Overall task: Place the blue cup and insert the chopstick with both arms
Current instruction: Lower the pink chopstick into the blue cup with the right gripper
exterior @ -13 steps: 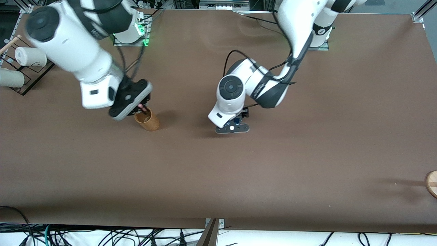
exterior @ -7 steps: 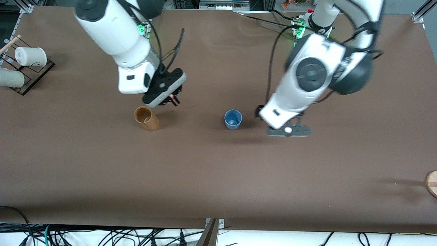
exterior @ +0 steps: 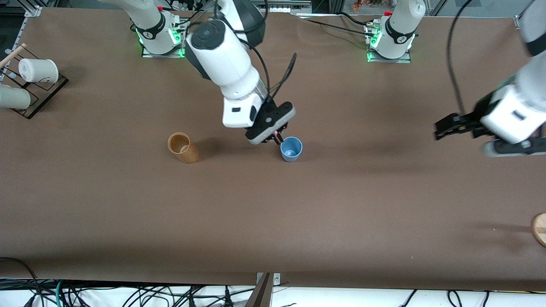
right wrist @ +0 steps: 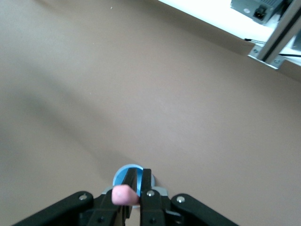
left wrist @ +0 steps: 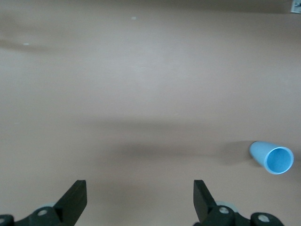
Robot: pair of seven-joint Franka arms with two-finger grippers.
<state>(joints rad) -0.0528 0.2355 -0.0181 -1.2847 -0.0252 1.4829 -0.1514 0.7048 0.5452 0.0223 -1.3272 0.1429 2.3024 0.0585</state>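
Observation:
The blue cup [exterior: 291, 149] stands upright on the brown table near the middle. My right gripper [exterior: 276, 137] hangs well above the cup's rim and is shut on the pink chopstick [exterior: 278, 137]. In the right wrist view the chopstick's end [right wrist: 124, 194] sits between the closed fingers, and the cup's mouth [right wrist: 121, 177] shows right under the gripper [right wrist: 140, 179]. My left gripper [exterior: 443, 127] is open and empty, up over the table toward the left arm's end. In the left wrist view its gripper [left wrist: 138, 200] is spread over bare table and the cup [left wrist: 275, 159] shows some way off.
A tan-orange cup [exterior: 183, 148] stands beside the blue cup toward the right arm's end. White cups [exterior: 37, 70] lie on a black rack [exterior: 40, 100] at that end's edge. A wooden disc [exterior: 539, 229] shows at the left arm's end.
My left gripper let go of the blue cup and swung away toward its end of the table. My right gripper carried the chopstick from over the tan cup to over the blue cup.

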